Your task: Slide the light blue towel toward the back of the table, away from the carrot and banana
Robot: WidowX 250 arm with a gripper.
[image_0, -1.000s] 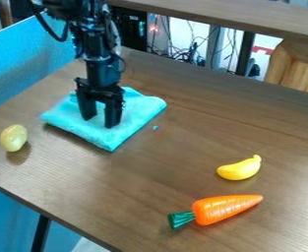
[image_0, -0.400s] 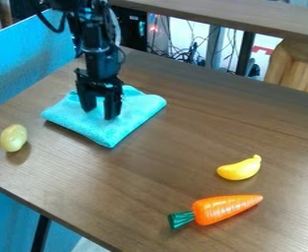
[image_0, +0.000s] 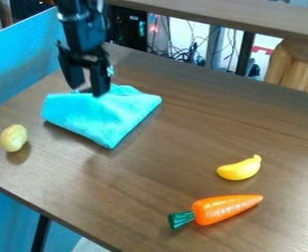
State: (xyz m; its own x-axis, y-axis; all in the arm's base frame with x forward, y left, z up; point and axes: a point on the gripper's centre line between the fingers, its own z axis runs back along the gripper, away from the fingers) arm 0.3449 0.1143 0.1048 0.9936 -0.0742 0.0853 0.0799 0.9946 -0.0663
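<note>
Cloth (image_0: 107, 118) is seen changed in shape from the earlier frames: its left part, laid flat before, is now raised and bunched towards the gripper (image_0: 88, 90), and its right corner is drawn slightly inward. The gripper has been lifted from over the middle of the fabric and shifted towards the table's far left side, where it is now placed at the cloth's far left edge. Its jaws are parted, with a clear gap seen between them; whether any fabric is caught at the tips cannot be told. The near corner of the cloth is left about where it was, on the table (image_0: 189, 142). No shift is seen in the banana (image_0: 239, 169), the carrot (image_0: 225, 208) or the yellowish oval toy (image_0: 14, 138). The carrot is laid on its side nearest the camera, its green top pointed left, with the banana just beyond it; the oval toy is set well apart, near the left edge. The surface is brown and wood-grained, with soft shadows cast on it. It is bordered at the left by a blue panel (image_0: 18, 64). Behind it, tangled cables (image_0: 182, 51), a dark box (image_0: 128, 29) and a wooden ledge (image_0: 228, 15) are seen.
</note>
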